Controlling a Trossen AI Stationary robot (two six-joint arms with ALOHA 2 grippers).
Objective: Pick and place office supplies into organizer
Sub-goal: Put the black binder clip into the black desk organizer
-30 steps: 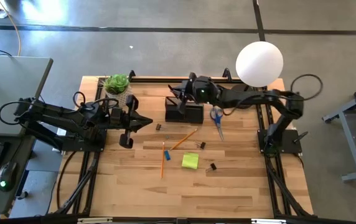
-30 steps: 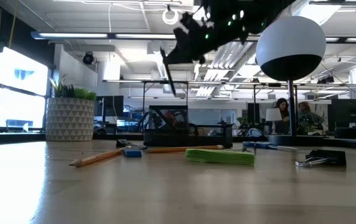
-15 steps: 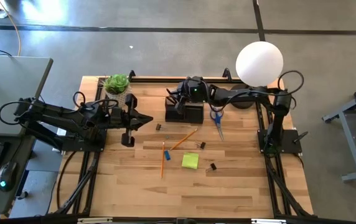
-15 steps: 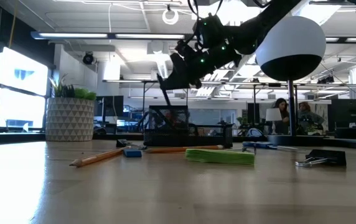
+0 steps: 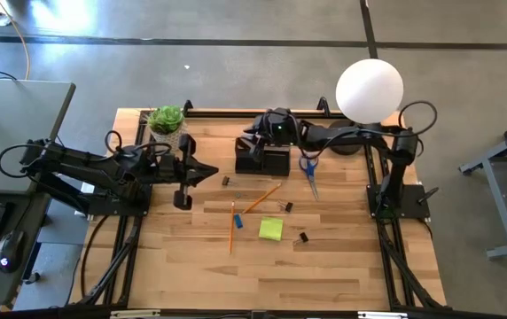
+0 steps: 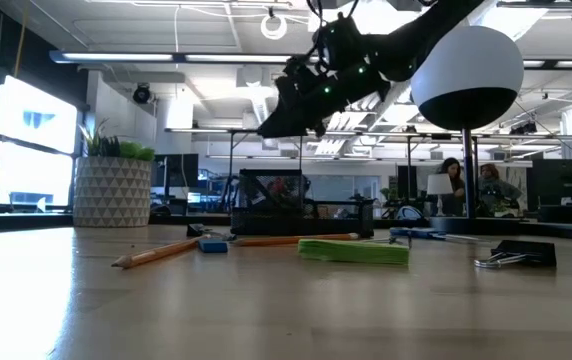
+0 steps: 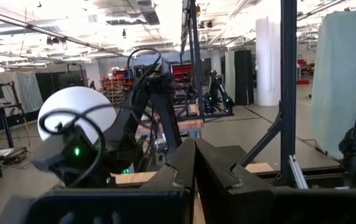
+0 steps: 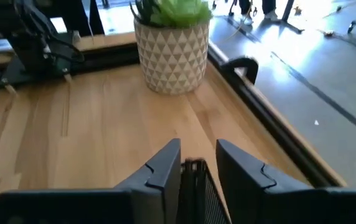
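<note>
We find the right hand (image 5: 255, 135) poised over the black organizer (image 5: 261, 158) at the far middle of the tabletop (image 5: 342, 266), its fingers (image 8: 163, 167) parted with a gap between them and nothing gripped; the left hand (image 5: 209, 171) waits at the left side, fingers pressed together and empty. Supplies lie loose nearer us: blue-handled scissors (image 5: 308, 173) just right of the organizer, an orange pencil (image 5: 261, 198), another pencil (image 5: 231, 229), a small blue piece (image 5: 237, 221), the yellow-green sticky pad (image 5: 270, 229) and black binder clips (image 5: 301, 237). A potted plant (image 5: 167, 121) stands far left.
</note>
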